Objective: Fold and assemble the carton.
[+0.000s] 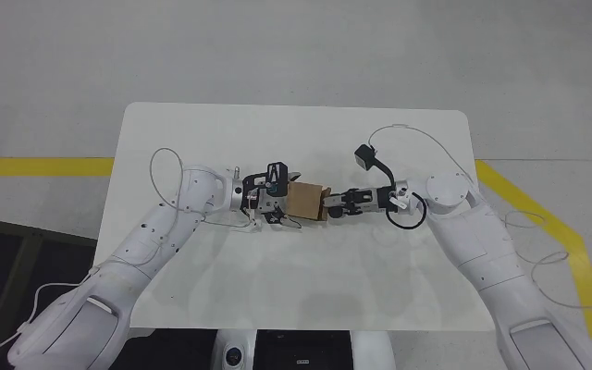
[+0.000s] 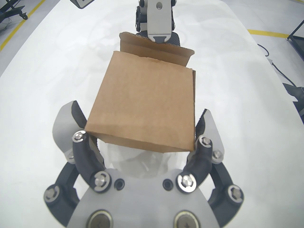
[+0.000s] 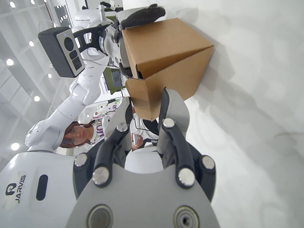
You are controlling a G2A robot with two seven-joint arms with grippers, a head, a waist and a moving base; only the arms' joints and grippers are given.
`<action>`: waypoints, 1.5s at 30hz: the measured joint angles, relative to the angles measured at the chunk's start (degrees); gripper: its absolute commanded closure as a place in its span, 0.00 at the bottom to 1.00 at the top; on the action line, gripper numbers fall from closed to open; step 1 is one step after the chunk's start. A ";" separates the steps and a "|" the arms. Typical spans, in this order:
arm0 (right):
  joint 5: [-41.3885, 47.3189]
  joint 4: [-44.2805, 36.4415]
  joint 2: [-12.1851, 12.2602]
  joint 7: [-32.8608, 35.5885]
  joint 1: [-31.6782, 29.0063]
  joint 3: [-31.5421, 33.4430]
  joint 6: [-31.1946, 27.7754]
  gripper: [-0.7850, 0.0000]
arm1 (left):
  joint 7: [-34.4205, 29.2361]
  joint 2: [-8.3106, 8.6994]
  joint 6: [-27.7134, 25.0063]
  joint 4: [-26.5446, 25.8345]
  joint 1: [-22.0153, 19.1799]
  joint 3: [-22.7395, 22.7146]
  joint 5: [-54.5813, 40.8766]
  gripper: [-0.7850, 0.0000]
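Left gripper (image 2: pixel 140 113) clasped the carton (image 1: pixel 307 198); right gripper (image 3: pixel 147 96), at its three o'clock, pinched the end flap (image 3: pixel 140 100), ready for folding inward.

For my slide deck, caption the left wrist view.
Left gripper grips one end of the brown carton while the right gripper meets its far flap.

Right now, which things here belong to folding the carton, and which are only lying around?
For the job:
carton
left gripper, holding its body
right gripper, at its end flap

Just around:
yellow floor line
black wheeled stand
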 measured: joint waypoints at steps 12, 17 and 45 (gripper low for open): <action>0.56 1.02 -0.52 -0.66 0.59 -1.26 -0.32 0.86 | 0.06 0.09 0.00 0.42 -0.08 0.18 -0.36 0.00; 1.29 2.03 -0.86 -0.73 0.95 -1.89 -0.65 0.67 | 0.10 0.13 0.00 0.45 -0.07 0.13 -0.42 0.00; 4.66 6.35 -1.91 1.03 2.01 -3.04 -2.44 0.77 | -0.12 0.30 0.00 0.48 0.20 -0.18 -0.36 0.00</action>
